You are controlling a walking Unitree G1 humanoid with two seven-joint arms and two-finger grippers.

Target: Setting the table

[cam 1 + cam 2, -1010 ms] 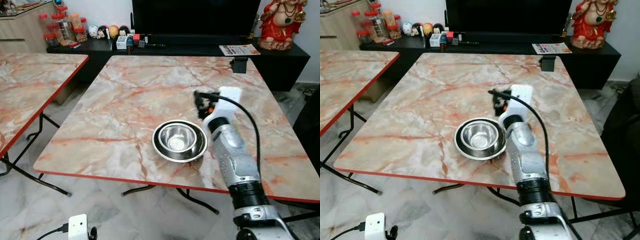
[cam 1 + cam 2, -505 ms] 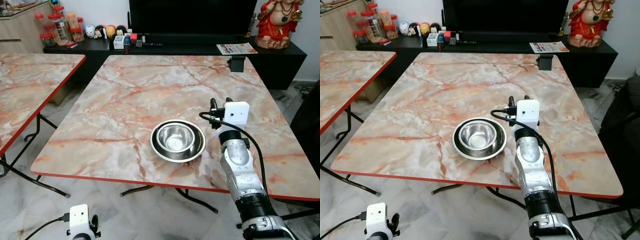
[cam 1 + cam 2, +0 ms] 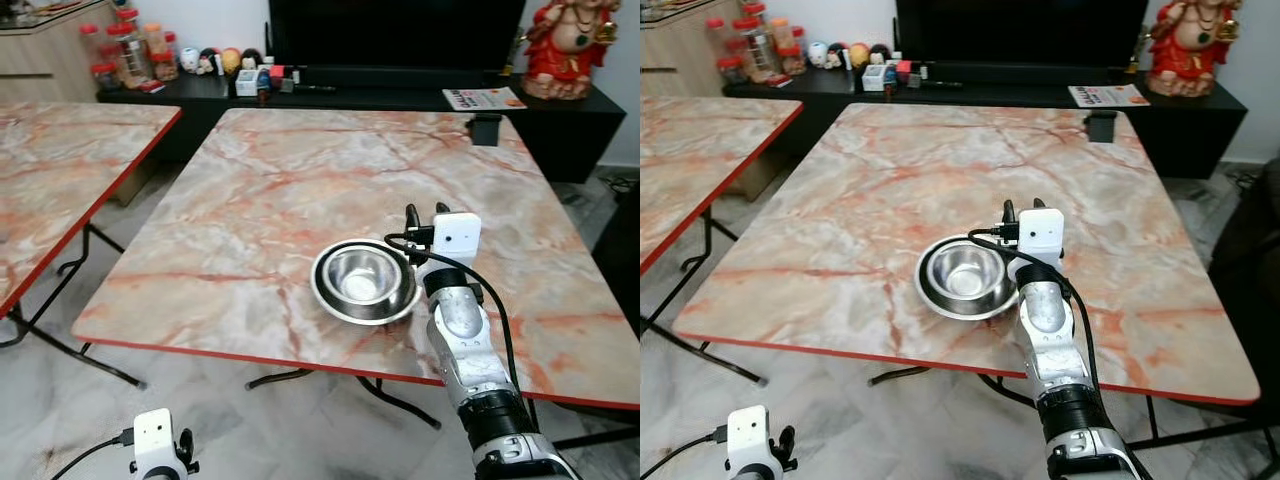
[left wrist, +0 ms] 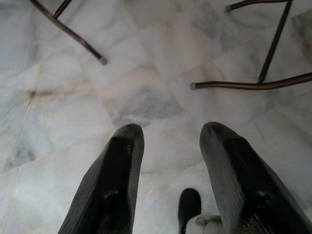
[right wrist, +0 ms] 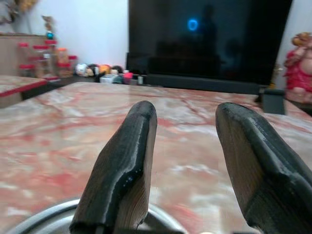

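Note:
A steel bowl (image 3: 362, 276) sits inside a shallow steel plate (image 3: 330, 300) near the front middle of the marble table (image 3: 300, 180). My right gripper (image 3: 423, 212) moves open just beyond the bowl's right rim, with its black fingers (image 5: 136, 146) pointing toward the far side of the table and nothing between them. In the right wrist view the bowl's rim (image 5: 48, 217) curves just below the fingers. My left gripper (image 4: 171, 129) hangs low beside me, open over the marble floor.
A second marble table (image 3: 60, 170) stands to the left, across a narrow gap. A small black box (image 3: 485, 128) rests on the table's far right edge. Behind stands a black TV cabinet (image 3: 400, 100) with jars (image 3: 130, 50), a magazine (image 3: 483, 98) and a red statue (image 3: 565, 45).
My right gripper has swung from pointing left behind the bowl to pointing forward, and is still moving by the bowl's right rim. The bowl and plate have stayed put. The camera has shifted slightly.

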